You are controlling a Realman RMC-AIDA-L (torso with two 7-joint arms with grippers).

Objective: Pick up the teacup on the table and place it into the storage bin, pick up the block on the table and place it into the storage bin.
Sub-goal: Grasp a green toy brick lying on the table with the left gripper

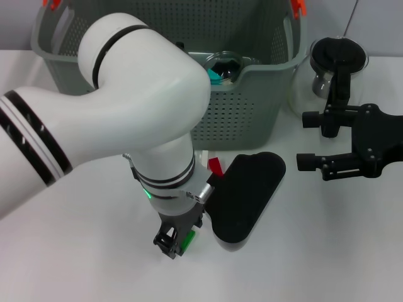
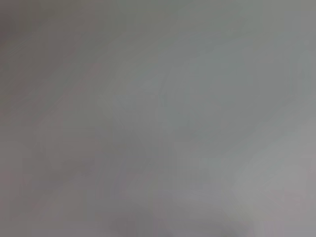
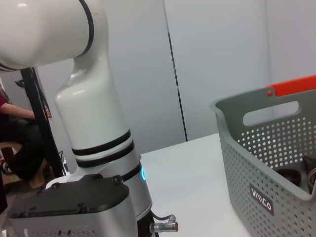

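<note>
Currently your left gripper (image 1: 177, 240) is down at the table (image 1: 75, 251), fingers pointing straight down w/ a small green block (image 1: 187, 239) between them. Contact looks likely, but you can't tell whether the jaws have actually clamped; left wrist view is a blank grey blur, no help.

Right gripper (image 1: 306, 141) is parked to the right, above the table, fingers spread apart, holding nothing, just beside the glass pot (image 1: 330, 69).

Risks from here:
- Block is small and mostly hidden by the fingers. If the pinch is off-centre, expect it to squirt out or tip on lift.
- Storage bin (image 1: 252, 107) sits behind the left arm. A low carry could clip the near rim.
- Wrist housing hangs close beside the block, so your view of the grip is poor; confirm the hold before lifting.

Task items: block is bright green, on the table near the front edge, well apart from the bin. Teacup (image 1: 221, 66) appears already inside the bin: a dark rounded cup, glossy, w/ something teal in it. Bin is grey-green, perforated, orange clip (image 1: 297, 6) at the handle.
</note>
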